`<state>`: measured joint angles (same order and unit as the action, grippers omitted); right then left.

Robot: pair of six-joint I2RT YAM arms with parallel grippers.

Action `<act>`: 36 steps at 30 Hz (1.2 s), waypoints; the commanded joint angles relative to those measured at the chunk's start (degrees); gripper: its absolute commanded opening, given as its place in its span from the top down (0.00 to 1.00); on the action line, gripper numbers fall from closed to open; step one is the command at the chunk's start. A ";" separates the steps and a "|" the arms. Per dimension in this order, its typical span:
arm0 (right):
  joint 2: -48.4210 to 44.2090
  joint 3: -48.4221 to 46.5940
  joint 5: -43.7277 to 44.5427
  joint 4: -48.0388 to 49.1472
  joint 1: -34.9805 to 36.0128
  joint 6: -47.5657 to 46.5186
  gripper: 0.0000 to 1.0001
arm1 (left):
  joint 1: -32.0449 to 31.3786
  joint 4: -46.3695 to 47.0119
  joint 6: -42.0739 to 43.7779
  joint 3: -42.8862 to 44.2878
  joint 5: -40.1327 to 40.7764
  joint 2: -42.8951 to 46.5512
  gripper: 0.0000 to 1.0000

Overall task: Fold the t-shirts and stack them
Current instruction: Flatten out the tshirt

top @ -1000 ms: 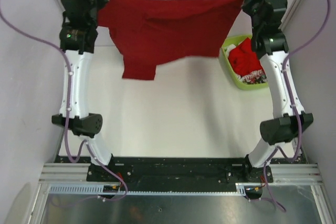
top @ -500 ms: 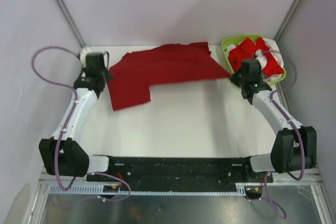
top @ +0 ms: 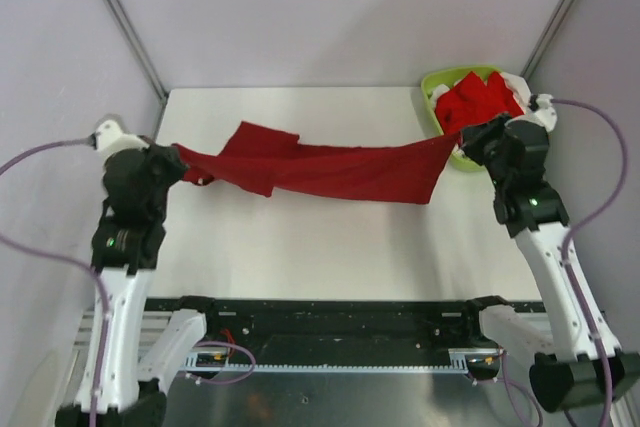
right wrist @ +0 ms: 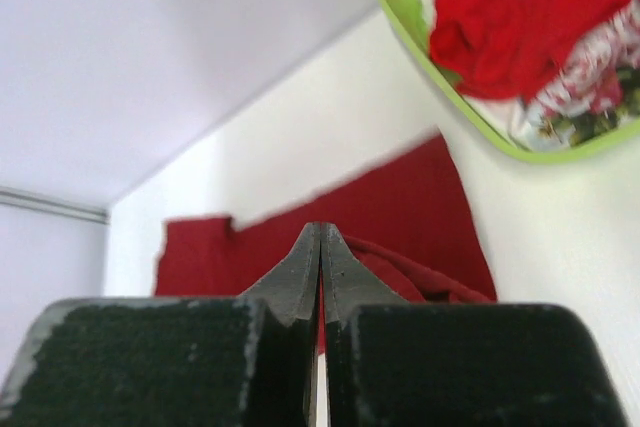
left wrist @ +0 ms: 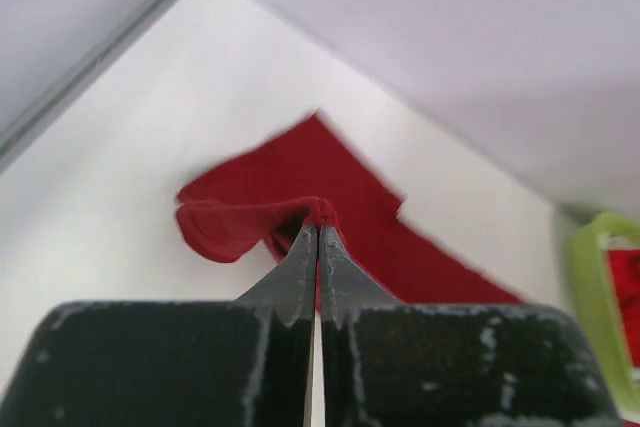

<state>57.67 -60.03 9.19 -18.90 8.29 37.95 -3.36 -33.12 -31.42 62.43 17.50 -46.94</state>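
A dark crimson t-shirt point(top: 320, 169) is stretched across the middle of the table between my two grippers, partly sagging onto the surface. My left gripper point(top: 180, 161) is shut on its left end; the wrist view shows the cloth point(left wrist: 350, 207) pinched at the fingertips. My right gripper point(top: 462, 139) is shut on its right end, with the cloth point(right wrist: 400, 217) spreading out beyond the shut jaws. Brighter red shirts with white patterned fabric point(top: 485, 102) lie in the basket.
A lime-green plastic basket point(top: 436, 82) stands at the back right corner, just behind my right gripper; it also shows in the right wrist view point(right wrist: 400, 7). The enclosure walls and corner posts close in the back and sides.
Both arms have pulled back toward the near side and lowered. The crimson shirt has gone from spread at the back of the table to a narrower stretched band mid-table.
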 commanded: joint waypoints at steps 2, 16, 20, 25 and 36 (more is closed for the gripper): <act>-9.38 -7.55 1.85 -7.91 0.66 0.19 1.00 | 0.45 -0.13 3.13 5.19 -3.44 11.27 1.00; 4.61 -19.02 4.88 2.69 0.49 -4.18 1.00 | 0.38 3.93 0.00 23.59 -4.69 -11.55 1.00; 18.96 -24.70 4.62 11.89 -0.26 -5.20 1.00 | 0.40 7.61 1.51 36.72 -4.67 -29.04 1.00; 37.67 -45.06 3.82 14.31 -1.52 -6.34 1.00 | 0.54 8.10 3.06 69.78 -8.66 -53.56 1.00; 42.25 -63.81 6.40 16.79 -0.95 -8.30 1.00 | 2.86 20.56 3.96 77.16 -9.80 -53.56 1.00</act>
<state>105.62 -123.96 12.99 -8.16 7.27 30.92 -2.42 -22.74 -29.43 141.73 8.29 -110.19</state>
